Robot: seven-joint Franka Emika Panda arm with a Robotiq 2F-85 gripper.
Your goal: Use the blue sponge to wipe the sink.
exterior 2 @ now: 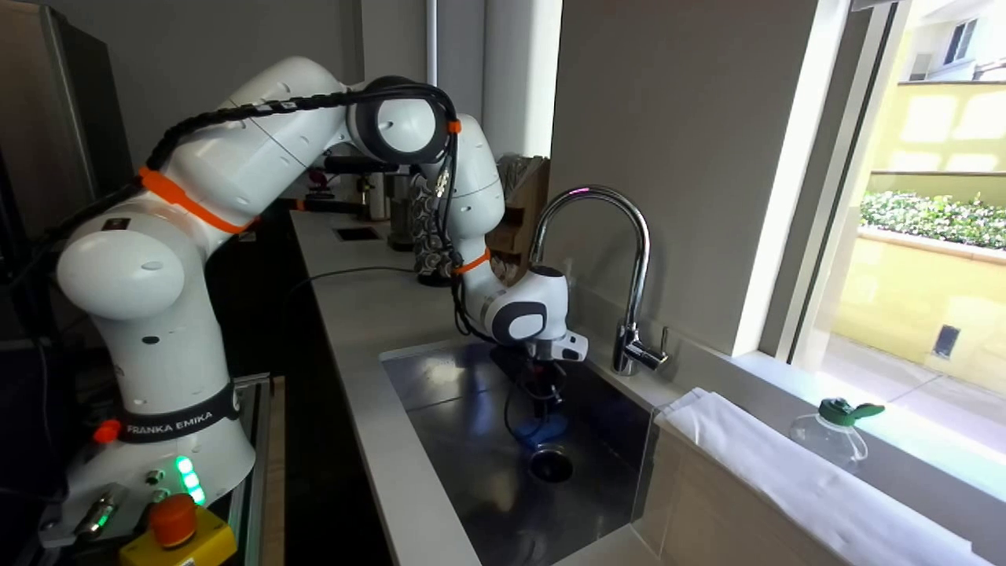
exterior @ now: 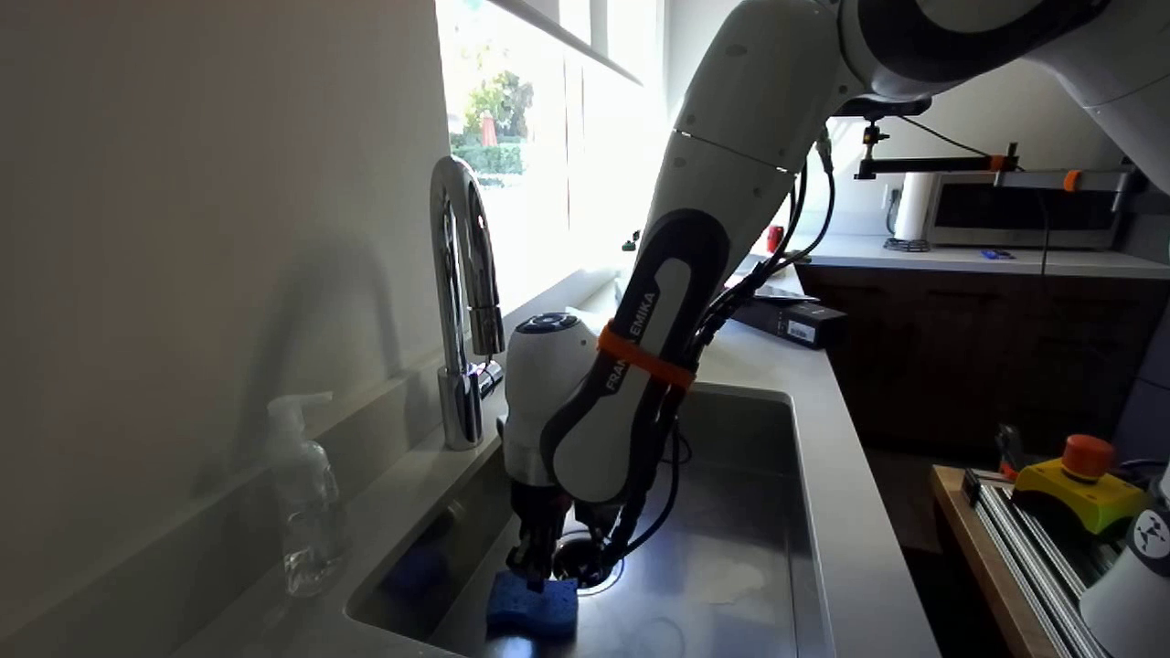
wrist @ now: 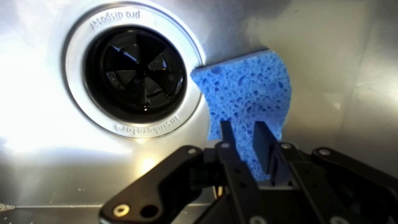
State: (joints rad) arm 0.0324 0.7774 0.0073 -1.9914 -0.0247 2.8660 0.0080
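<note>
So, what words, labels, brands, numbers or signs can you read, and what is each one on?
"insinkerator": disposer flange, upside down in the wrist view.
"pro disposer": same flange, also upside down.
"FRANKA EMIKA": robot base.
"FRAN… EMIKA": lower arm link, partly hidden by the orange band.
White label on the black box: too small to read.
White emblem on the base: too small to make out.
No numbers legible.

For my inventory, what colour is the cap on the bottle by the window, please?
The cap is green; it shows best in an exterior view.
</note>
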